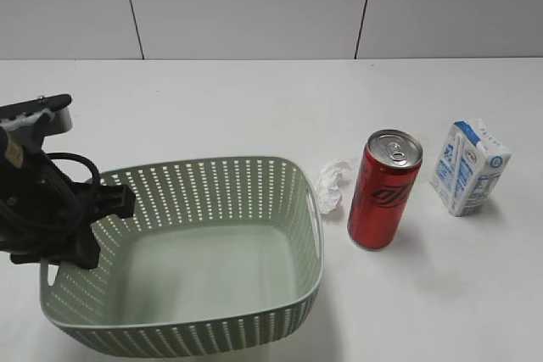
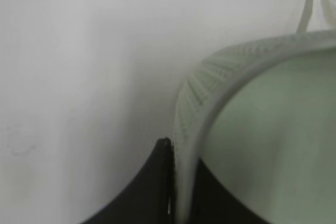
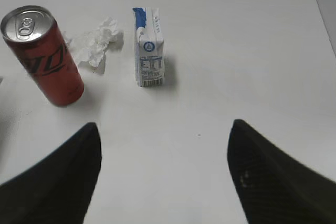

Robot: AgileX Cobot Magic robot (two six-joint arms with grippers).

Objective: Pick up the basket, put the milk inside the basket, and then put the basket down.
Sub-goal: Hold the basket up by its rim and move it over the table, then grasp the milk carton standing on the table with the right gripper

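The pale sage-green basket (image 1: 212, 252) sits at the front left, empty. My left gripper (image 1: 85, 226) is shut on its left rim; in the left wrist view the rim (image 2: 199, 119) runs between the two black fingers (image 2: 181, 182). I cannot tell whether the basket is off the table. The milk (image 1: 468, 167), a small white carton with blue print, stands at the right and shows in the right wrist view (image 3: 148, 46). My right gripper (image 3: 163, 145) is open and empty above the table, short of the milk. It is out of the exterior view.
A tall red soda can (image 1: 384, 201) stands between the basket and the milk, also in the right wrist view (image 3: 44, 56). A crumpled white tissue (image 1: 333, 184) lies beside the can near the basket's right rim. The white table (image 1: 254, 99) ends at a grey wall.
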